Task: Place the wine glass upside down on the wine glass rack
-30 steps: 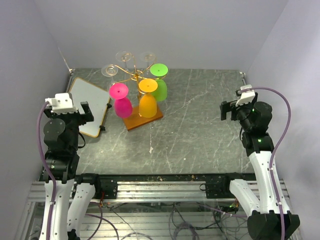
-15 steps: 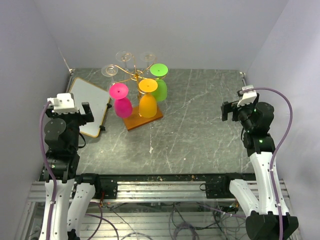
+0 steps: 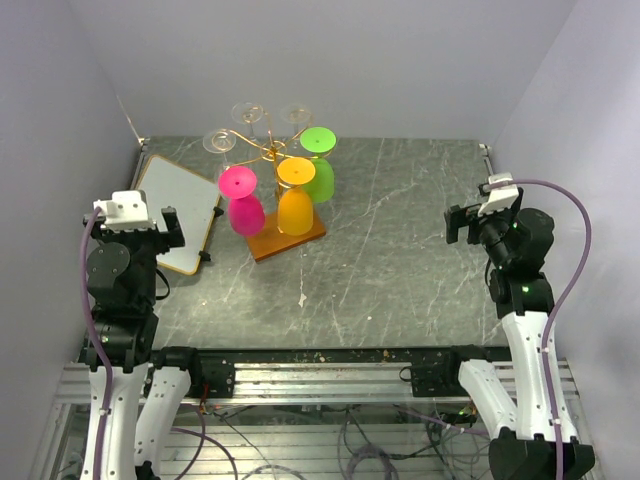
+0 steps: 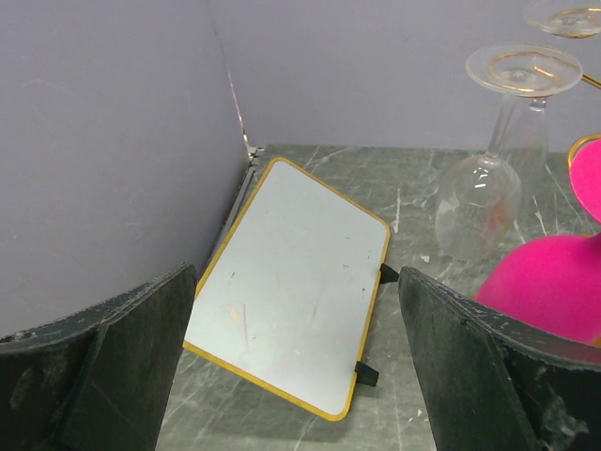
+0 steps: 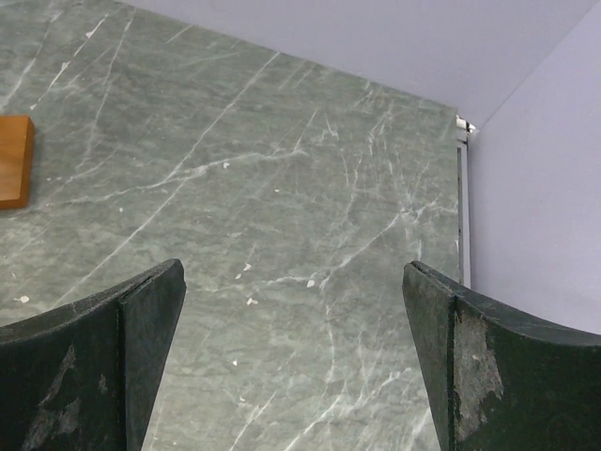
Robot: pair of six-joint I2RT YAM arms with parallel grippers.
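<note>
Since the pink wine glass (image 3: 245,213) hangs bowl-down by its foot, task looks done | wine glass rack (image 3: 300,238) at 11 o'clock on table (image 3: 400,270) | left gripper (image 3: 168,223), right gripper (image 3: 458,222) both spread wide, empty, well clear.

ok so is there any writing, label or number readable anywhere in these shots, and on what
None can be read.
The white board is blank apart from faint smudges.
The wine glass rack, pink glass, orange glass and green glass carry no print.
The left arm and right arm show no legible marking.
</note>
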